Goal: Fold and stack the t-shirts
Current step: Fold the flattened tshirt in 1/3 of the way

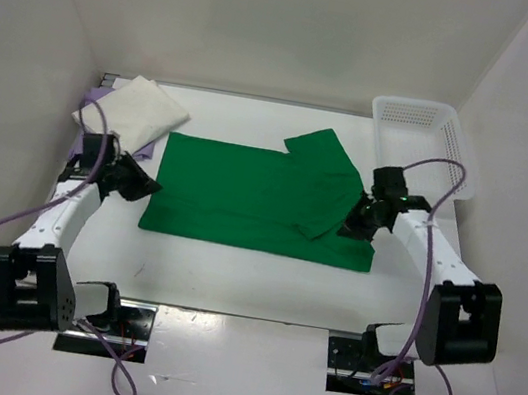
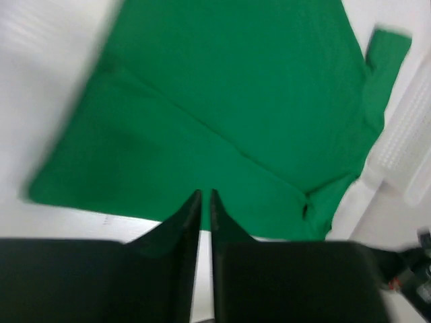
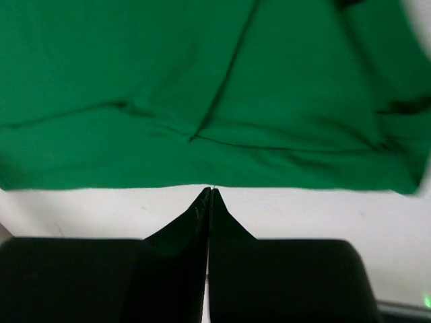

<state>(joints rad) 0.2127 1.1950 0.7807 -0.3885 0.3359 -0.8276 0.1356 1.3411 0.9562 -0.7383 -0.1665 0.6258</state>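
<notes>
Left claw [image 2: 205, 195] narrow, right claw [image 3: 210, 192] closed, at green t-shirt [image 1: 234, 193] edges; hold unclear.
Could slip off thin cloth, leaving crooked fold.

The 2 arms reach forward, wrists tilted down and turned inward. The left gripper [image 2: 205, 195] shows a thin slit between its jaws. The right gripper [image 3: 210, 192] has its jaws pressed fully together.

White mesh basket [image 1: 419, 132] upright at far right corner of white table [image 1: 230, 278], open side up. Plain white walls [image 1: 272, 27] around table.
</notes>
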